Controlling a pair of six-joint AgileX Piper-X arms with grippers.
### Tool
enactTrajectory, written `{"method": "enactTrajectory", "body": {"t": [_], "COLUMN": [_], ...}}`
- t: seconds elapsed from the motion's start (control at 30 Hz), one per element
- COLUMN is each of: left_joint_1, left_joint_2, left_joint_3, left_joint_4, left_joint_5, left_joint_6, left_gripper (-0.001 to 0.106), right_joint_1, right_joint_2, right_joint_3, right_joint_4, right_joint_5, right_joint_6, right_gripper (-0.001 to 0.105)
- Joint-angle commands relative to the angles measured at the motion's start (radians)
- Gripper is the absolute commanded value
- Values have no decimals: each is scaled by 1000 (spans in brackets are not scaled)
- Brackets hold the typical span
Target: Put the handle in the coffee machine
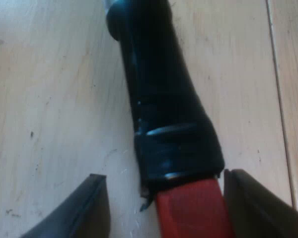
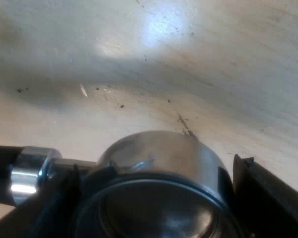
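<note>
The holder's dark handle [image 1: 159, 89] runs away over the wooden table [image 1: 49, 99], and its red end [image 1: 191, 208] lies between the fingers of my left gripper [image 1: 165, 174]. One finger [image 1: 248, 198] touches the red end, while the other [image 1: 92, 203] stands off it with table showing in the gap, so this gripper is open around the handle. At the holder's other end, my right gripper [image 2: 159, 171] is shut on the round metal basket [image 2: 159, 153], with a finger [image 2: 260, 193] against each side. The shiny collar [image 2: 27, 173], where the handle joins the basket, shows beside it.
Pale wooden tabletop [image 2: 164, 64] with small dark specks lies under the holder. A seam between boards [image 1: 280, 99] runs alongside the handle.
</note>
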Motion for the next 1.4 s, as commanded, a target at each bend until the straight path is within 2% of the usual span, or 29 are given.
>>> {"method": "enactTrajectory", "body": {"t": [0.03,0.23,0.33,0.4,0.5,0.73,0.77,0.83,0.9,0.93,1.0,1.07,1.13,1.4], "left_joint_1": [0,0,0,0,0,0,0,0,0,0,0,0,0,0], "left_joint_2": [-5,-5,-5,-5,-5,-5,-5,-5,-5,-5,-5,-5,-5,-20], "left_joint_3": [-3,-3,-3,-3,-3,-3,-3,-3,-3,-3,-3,-3,-3,-3], "left_joint_4": [1,1,1,1,1,1,1,1,1,1,1,1,1,13], "left_joint_5": [-1,-1,-1,-1,5,25,30,30,42,47,60,60,60,60], "left_joint_6": [3,3,3,3,9,28,28,28,28,28,28,28,28,24], "left_gripper": [50,50,41,21,0,0,0,0,0,0,0,0,0,0], "right_joint_1": [-1,-1,-1,-1,-1,-1,-1,-1,-1,-1,-1,-1,-1,-1], "right_joint_2": [-13,-13,-13,-13,-13,-13,-13,-13,-13,-13,-13,-13,-13,-43], "right_joint_3": [-12,-12,-12,-12,-12,-12,-12,-12,-12,-12,-12,-12,-14,-44], "right_joint_4": [1,1,1,1,1,1,1,1,1,1,0,-2,-5,-36], "right_joint_5": [-24,-24,-24,-24,-24,-24,-24,-24,-24,-24,-24,-21,-11,55], "right_joint_6": [-4,-4,-4,-4,-4,-4,-4,-4,-6,-6,-24,-27,-26,-26], "right_gripper": [0,0,0,0,0,2,8,27,56,64,88,96,99,99]}}
